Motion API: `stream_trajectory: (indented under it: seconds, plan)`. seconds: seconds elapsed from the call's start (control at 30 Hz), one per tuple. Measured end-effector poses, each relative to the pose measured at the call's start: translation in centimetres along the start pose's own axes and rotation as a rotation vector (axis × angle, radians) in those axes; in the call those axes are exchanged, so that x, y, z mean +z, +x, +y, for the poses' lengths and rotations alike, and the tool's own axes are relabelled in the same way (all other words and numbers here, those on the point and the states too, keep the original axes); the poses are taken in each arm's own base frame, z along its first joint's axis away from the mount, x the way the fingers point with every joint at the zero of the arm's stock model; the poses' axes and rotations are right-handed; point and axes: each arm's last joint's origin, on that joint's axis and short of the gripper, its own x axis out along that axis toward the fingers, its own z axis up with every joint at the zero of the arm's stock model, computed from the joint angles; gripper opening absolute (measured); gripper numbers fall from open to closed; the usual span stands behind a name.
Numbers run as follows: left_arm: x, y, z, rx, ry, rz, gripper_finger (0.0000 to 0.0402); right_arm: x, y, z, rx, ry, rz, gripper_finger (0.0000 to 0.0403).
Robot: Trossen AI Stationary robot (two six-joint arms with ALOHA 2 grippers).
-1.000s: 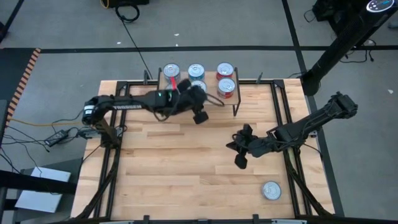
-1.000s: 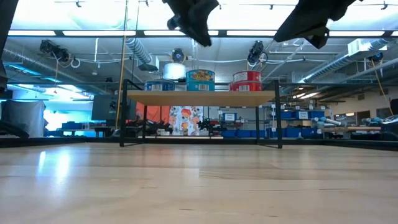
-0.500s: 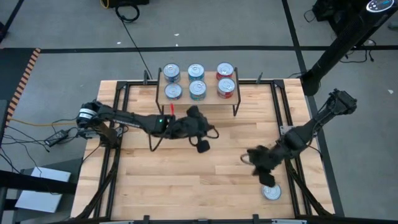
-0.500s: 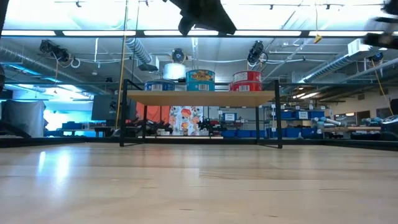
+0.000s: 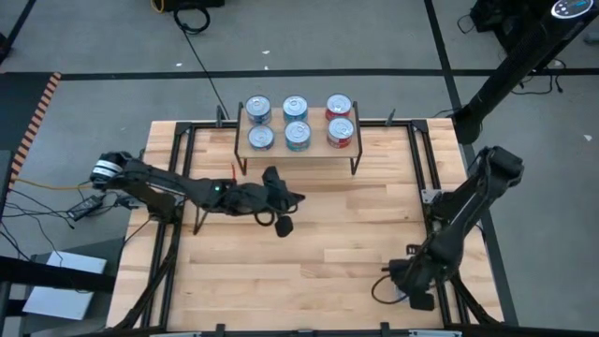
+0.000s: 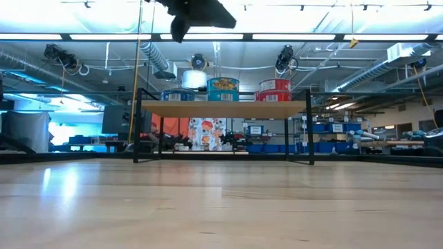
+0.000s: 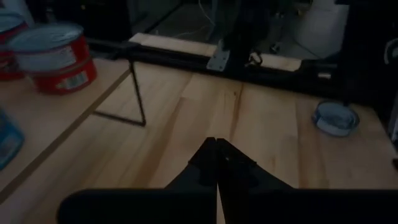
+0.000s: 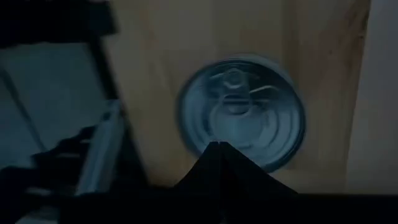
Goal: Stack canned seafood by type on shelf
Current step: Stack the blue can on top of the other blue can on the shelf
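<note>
The shelf (image 5: 298, 148) stands at the table's far edge with six cans of seafood on it. Two blue ones (image 5: 257, 109) are at its left, two teal ones (image 5: 296, 108) in the middle and two red ones (image 5: 339, 105) at its right. One more silver-topped can (image 8: 242, 112) sits on the table by the near right corner. My right gripper (image 8: 217, 149) is shut and points down over it, hiding it in the high view (image 5: 409, 285). My left gripper (image 5: 283, 224) is shut and empty above the table's middle, in front of the shelf. My right gripper's shut tips stand over the near rim (image 8: 214, 144) of the loose can's top, coming from above. I cannot tell whether they touch it. The can stands upright on the table.
Black rails (image 5: 426, 178) run along the table's left and right sides. The wide wooden top (image 5: 318, 253) between the arms is bare. In the left wrist view the loose can (image 7: 334, 117) lies far off, and the red cans (image 7: 56, 56) stand on the shelf.
My left gripper has drawn back from the shelf, toward the table's near edge, sinking a little. My right gripper has swung from the table's middle right toward the near right corner and tipped downward until it stands over the loose can.
</note>
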Motion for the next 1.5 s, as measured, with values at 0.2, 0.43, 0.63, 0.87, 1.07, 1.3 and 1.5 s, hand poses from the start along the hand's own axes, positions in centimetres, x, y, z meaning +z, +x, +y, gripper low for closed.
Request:
stream_trajectory:
  seconds: [0.2, 0.43, 0.63, 0.87, 1.07, 1.3, 1.5]
  plan:
    - [-0.9, -1.8, 1.2, 0.021, -0.024, -0.007, 0.0002, 1.5, 2.6, 0.0, -0.06, 0.048, 0.022, 0.0007]
    - [-1.2, -3.0, 1.0, 0.004, -0.022, 0.007, 0.0002, 3.6, 2.2, -0.8, -0.081, 0.107, -0.096, 0.0005]
    - [-2.1, -3.5, 0.1, -0.016, -0.027, 0.066, 0.0001, 6.2, 1.1, -2.3, -0.114, 0.117, -0.247, 0.0005]
    - [-2.7, -4.2, -1.1, -0.056, 0.003, 0.097, 0.0, 9.6, -0.2, -4.4, -0.135, 0.12, -0.417, 0.0005]
    - [-3.2, -4.6, -1.8, -0.064, -0.013, 0.129, 0.0, 12.0, -1.0, -6.6, -0.176, 0.093, -0.468, 0.0005]
    - [-3.5, -4.8, -2.0, -0.086, -0.106, 0.162, 0.0, 14.1, -2.1, -8.1, -0.161, 0.05, -0.551, 0.0005]
    - [-3.5, -4.5, -1.8, -0.068, -0.109, 0.159, 0.0, 12.9, -6.3, -6.2, -0.141, 0.025, -0.572, 0.0005]
